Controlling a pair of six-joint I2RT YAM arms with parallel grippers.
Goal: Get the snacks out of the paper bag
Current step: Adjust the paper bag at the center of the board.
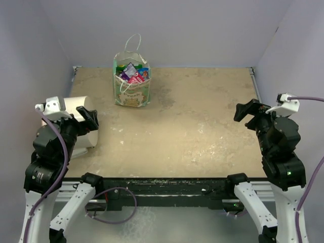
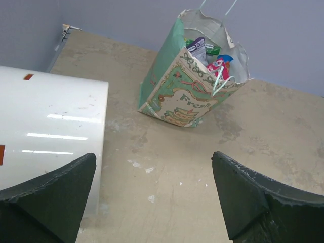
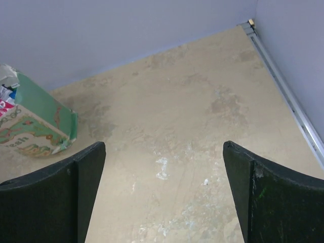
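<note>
Jaws wide, left arm, right arm apart

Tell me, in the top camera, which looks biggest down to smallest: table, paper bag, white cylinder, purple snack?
1. table
2. paper bag and white cylinder, about alike; the left arm hides part of the cylinder
3. purple snack

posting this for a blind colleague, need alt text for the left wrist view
A paper bag stands on a beige table, snacks showing in its open top. A white cylinder lies on its side to the left, apart from the bag. The left gripper is open and empty, its two dark fingers framing the bottom corners.
</note>
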